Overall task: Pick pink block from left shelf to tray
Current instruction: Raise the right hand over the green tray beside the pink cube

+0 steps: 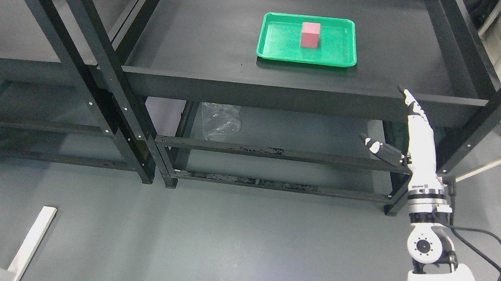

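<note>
- We see the pink block (pixel 310 35) standing upright in the green tray (pixel 349 54) on the far shelf (pixel 204 43).
- Our right hand (pixel 405 139) hangs near the shelf's right front edge, fingers spread wide, holding nothing.

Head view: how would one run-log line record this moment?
pink block: upright in green tray | right hand: open, empty, below shelf edge | left arm: unseen

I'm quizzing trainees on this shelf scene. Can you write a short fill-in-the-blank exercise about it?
1. The pink block stands inside the ____ tray.
2. The right hand holds ____.
3. The tray rests on the ____ level of the shelf.

Missing words: green; nothing; top
</note>
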### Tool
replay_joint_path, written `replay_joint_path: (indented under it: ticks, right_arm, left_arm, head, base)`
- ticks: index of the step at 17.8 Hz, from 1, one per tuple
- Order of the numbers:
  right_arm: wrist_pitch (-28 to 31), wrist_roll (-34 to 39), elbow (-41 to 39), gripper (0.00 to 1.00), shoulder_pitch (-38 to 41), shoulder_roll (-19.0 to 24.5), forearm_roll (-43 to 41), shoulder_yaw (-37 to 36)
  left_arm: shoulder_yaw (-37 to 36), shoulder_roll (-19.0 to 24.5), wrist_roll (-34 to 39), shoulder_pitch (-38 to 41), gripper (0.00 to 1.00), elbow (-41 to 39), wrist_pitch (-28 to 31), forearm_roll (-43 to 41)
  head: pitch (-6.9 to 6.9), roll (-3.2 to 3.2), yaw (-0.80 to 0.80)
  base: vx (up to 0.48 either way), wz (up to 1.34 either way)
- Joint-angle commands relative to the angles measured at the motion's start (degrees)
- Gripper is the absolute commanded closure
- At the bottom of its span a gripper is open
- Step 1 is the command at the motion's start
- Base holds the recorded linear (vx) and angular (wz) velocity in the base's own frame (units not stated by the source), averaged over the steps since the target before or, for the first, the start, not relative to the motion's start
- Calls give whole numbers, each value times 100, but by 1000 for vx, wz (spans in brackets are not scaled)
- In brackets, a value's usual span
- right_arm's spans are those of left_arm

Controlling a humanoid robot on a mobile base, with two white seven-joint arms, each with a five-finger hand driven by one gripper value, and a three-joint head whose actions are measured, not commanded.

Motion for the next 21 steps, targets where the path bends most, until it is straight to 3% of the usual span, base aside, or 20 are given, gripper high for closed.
replay_joint_path:
  ticks: [1, 5, 18, 21]
  right_arm:
    - [42, -91, -27, 3, -59, -253, 3840, 693]
    - [288, -118, -27, 2, -216, -176, 3453, 597]
    - [684, -355, 8, 6, -305, -100, 3811, 482]
    - [745, -924, -9, 6, -322, -100, 3831, 447]
  left_arm:
    - [0, 100, 2, 114, 0, -100, -2, 0]
    - [0, 100, 2, 114, 0, -100, -2, 0]
    - [0, 100, 2, 114, 0, -100, -2, 0]
    - [0, 100, 2, 114, 0, -100, -2, 0]
  head:
    - [0, 0, 0]
    - [0, 0, 0]
    - [0, 0, 0]
    - [0, 0, 0]
  base:
    - [247, 90]
    - [260, 86]
    - [261, 65]
    - [251, -1]
